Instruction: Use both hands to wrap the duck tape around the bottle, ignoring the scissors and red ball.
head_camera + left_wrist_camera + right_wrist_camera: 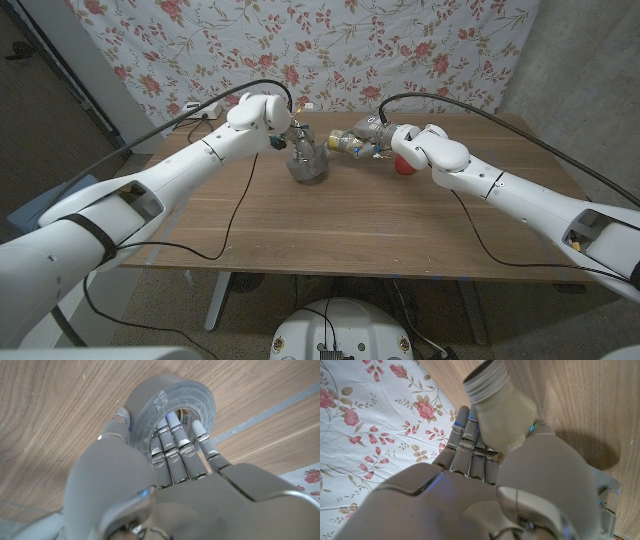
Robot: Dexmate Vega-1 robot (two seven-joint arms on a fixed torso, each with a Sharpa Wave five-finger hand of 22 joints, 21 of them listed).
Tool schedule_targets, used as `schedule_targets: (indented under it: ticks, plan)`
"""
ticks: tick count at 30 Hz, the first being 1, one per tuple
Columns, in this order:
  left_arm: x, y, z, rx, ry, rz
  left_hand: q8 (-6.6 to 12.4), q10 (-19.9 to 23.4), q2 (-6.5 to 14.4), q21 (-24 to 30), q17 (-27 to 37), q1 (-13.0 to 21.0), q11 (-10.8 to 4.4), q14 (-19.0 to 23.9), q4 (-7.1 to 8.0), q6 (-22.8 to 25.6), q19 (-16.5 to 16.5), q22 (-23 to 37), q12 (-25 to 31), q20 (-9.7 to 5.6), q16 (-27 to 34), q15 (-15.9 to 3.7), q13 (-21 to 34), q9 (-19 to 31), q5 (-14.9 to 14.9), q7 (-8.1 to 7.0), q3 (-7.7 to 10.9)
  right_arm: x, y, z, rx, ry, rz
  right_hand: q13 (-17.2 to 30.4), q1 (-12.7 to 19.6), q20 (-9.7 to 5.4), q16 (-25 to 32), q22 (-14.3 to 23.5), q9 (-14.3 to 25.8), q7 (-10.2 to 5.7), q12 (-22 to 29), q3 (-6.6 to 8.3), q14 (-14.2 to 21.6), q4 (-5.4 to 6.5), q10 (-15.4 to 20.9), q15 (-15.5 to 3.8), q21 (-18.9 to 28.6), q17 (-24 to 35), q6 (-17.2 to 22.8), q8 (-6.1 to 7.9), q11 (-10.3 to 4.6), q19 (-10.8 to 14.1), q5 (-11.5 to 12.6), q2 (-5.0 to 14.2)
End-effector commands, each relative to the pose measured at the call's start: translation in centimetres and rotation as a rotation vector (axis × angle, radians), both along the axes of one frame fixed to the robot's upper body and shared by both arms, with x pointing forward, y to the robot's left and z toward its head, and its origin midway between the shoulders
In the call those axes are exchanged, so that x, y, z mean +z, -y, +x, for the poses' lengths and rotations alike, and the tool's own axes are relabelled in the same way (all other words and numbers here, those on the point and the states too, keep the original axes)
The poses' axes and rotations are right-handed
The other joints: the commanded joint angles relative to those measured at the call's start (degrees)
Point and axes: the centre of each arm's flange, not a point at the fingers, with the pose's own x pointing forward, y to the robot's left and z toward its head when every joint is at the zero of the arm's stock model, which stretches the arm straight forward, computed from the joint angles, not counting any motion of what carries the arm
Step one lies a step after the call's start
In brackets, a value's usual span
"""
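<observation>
Backdrop: floral cloth [300, 40] hangs behind a wooden table [350, 215].
Left hand: the left hand [165, 475] grips a grey duck tape roll [170, 402], fingers [172, 442] through its core, roll just above the tabletop.
Right hand: the right hand [485, 480] holds a pale bottle [500, 407] above the table, threaded neck pointing away.
Red ball: the red ball [402, 167] sits just beside the right wrist.
</observation>
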Motion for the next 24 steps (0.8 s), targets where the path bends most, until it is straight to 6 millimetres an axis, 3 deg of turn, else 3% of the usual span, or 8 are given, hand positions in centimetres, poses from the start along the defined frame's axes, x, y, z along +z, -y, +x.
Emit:
schedule_targets:
  ticks: [1,4,7,11,15,17,20,24]
  plan:
    - [-0.7,0.3,-0.4,0.021,0.015,0.038,-1.25,3.59,8.48,0.13,-0.68,7.98,-6.08,-1.62,1.88,-2.55,-0.55,0.06,-2.15,0.69,-1.26,-6.47,5.59,-0.47,-1.42,-0.45,1.55,-0.7,-0.1,0.2,-0.061,-0.005,-0.039,-1.67,2.24,-1.04,-2.29,0.19,-0.72,-10.4,-1.9,1.46,-1.0,1.84,6.55,-10.76,0.79,-2.76,6.4,-0.39,-7.89,1.5,-1.57,3.29]
    - [-0.8,0.4,-0.5,0.026,0.018,0.053,-2.07,1.12,8.09,0.1,-1.42,7.25,-5.55,-3.29,2.07,-5.17,-1.29,0.07,-4.07,1.11,-2.24,-6.2,4.58,-0.85,-2.53,-0.62,1.52,-0.8,-0.1,0.3,-0.085,-0.021,-0.049,-2.43,1.65,-0.57,-3.53,0.14,-1.08,-10.44,-3.13,0.67,-1.57,1.49,4.77,-10.42,0.83,-4.56,5.11,-0.28,-7.86,1.67,-2.03,2.32]
    - [-0.8,0.4,-0.6,0.026,0.003,0.052,-2.72,-1.19,6.86,-0.03,-2.25,5.44,-5.05,-5.25,2.71,-8.38,-2.04,0.02,-5.92,1.72,-3.04,-5.85,3.62,-1.3,-3.57,-0.59,0.66,-0.9,-0.1,0.5,-0.122,-0.052,-0.065,-3.86,-1.17,0.05,-7.22,0.02,-1.73,-10.76,-6.0,-1.68,-6.06,1.67,-0.01,-9.47,-0.07,-8.35,1.15,-0.3,-7.15,-0.14,-2.54,0.63]
    - [-0.6,0.5,-0.7,0.024,-0.006,0.046,-3.33,-7.54,3.25,-0.62,-4.68,0.26,-3.42,-10.65,4.73,-15.87,-3.93,0.01,-9.62,3.1,-3.97,-4.59,2.07,-2.56,-4.35,0.07,-2.77,-1.0,-0.2,0.8,-0.172,-0.099,-0.088,-5.84,-5.35,1.07,-11.71,-0.21,-2.48,-11.34,-11.95,-5.67,-14.62,1.62,-10.65,-8.29,-2.86,-13.7,-6.52,-0.29,-7.97,-3.9,-2.27,-1.96]
    - [-0.4,0.4,-0.9,0.027,-0.013,0.038,-3.54,-12.3,1.24,-1.72,-6.89,-2.35,-1.32,-16.59,5.82,-22.09,-6.28,-0.07,-11.23,4.22,-4.51,-1.38,1.58,-3.54,-3.64,1.1,-5.04,-1.0,-0.3,1.3,-0.23,-0.146,-0.102,-7.07,-9.11,1.76,-12.18,-0.27,-2.91,-11.67,-15.76,-9.59,-22.86,1.57,-18.48,-6.8,-6.5,-17.36,-15.09,-0.37,-8.4,-8.39,-1.64,-4.35]
    - [-0.3,0.4,-1.0,0.029,-0.01,0.04,-3.53,-15.18,0.42,-2.68,-7.94,-3.14,-0.68,-19.87,6.15,-25.24,-8.2,-0.14,-11.95,5.15,-4.56,-0.04,1.1,-3.99,-3.09,1.59,-6.03,-1.0,-0.3,1.5,-0.262,-0.169,-0.109,-7.75,-11.38,1.64,-11.93,-0.32,-3.2,-10.13,-16.59,-12.25,-27.8,1.51,-23.83,-6.02,-9.26,-19.33,-21.71,-0.54,-7.52,-11.07,-0.97,-5.88]
    - [-0.1,0.4,-1.2,0.029,-0.021,0.044,-3.77,-20.1,-1.38,-4.1,-9.62,-4.62,0.15,-24.46,6.77,-31.53,-9.98,-0.3,-12.5,6.33,-4.33,2.04,0.3,-4.77,-1.93,2.59,-8.11,-0.9,-0.1,1.9,-0.3,-0.198,-0.11,-8.42,-12.81,1.6,-11.8,-0.36,-3.52,-9.26,-16.79,-14.73,-32.58,1.18,-29.21,-5.13,-11.99,-21.14,-28.36,-0.55,-7.88,-13.22,0.02,-7.25]
    - [0.2,0.3,-1.6,0.028,-0.023,0.048,-3.51,-27.73,-2.81,-6.37,-11.65,-6.1,3.23,-31.99,7.68,-39.12,-12.37,-0.39,-12.68,7.59,-4.41,5.7,-0.83,-5.7,0.03,3.97,-10.76,-0.6,0.4,2.2,-0.333,-0.228,-0.086,-9.48,-14.28,2.89,-11.71,-0.31,-3.93,-7.0,-16.68,-17.83,-38.86,0.84,-35.66,-3.63,-15.76,-23.47,-37.76,-0.64,-6.21,-15.87,1.52,-8.38]
